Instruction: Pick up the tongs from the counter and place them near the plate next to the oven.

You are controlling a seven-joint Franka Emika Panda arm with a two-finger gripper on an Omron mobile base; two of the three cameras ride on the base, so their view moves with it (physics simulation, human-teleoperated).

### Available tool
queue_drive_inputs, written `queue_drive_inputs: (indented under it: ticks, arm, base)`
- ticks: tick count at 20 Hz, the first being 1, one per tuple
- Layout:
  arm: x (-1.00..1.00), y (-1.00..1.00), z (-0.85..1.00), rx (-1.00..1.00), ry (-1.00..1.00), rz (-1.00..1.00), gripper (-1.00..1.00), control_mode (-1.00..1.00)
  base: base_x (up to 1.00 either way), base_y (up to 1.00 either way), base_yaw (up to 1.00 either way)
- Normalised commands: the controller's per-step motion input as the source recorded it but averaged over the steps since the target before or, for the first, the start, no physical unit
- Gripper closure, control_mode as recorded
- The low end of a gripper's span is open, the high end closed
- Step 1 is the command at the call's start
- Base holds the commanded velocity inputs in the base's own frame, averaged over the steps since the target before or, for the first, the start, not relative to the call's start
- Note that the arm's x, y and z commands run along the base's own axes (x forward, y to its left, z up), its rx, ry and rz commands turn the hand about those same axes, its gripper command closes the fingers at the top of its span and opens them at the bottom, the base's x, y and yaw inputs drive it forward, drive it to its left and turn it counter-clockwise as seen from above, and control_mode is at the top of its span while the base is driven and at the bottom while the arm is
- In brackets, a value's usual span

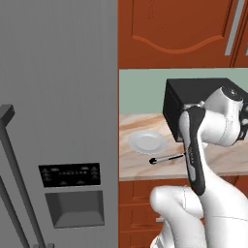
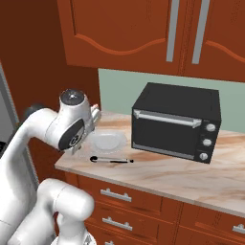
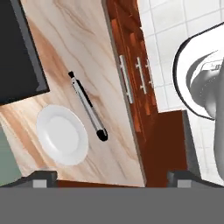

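The slim silver-grey tongs (image 3: 87, 106) with black tips lie flat on the tan, rust-veined marble surface (image 3: 87, 52), just beside the round white plate (image 3: 61, 134) and near the boxy black oven (image 2: 176, 122). The hand (image 3: 111, 177) hangs above, spread and holding nothing.

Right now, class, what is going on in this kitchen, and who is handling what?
A white robot arm stands at the tan marble-look counter. The slim silver-grey tongs with black ends lie flat on the counter, apart from the arm, just in front of the small round white plate. The black boxy countertop oven sits beside the plate. In the hand view the gripper looks down from above with its fingertips spread and nothing between them.
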Motion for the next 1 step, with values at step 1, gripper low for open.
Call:
queue_drive_inputs:
  ticks: [1]
  arm:
    - [-0.09,0.14,0.57,-0.12,-0.13,0.02,-1.0,-1.0]
  base:
    - [0.0,0.0,0.0]
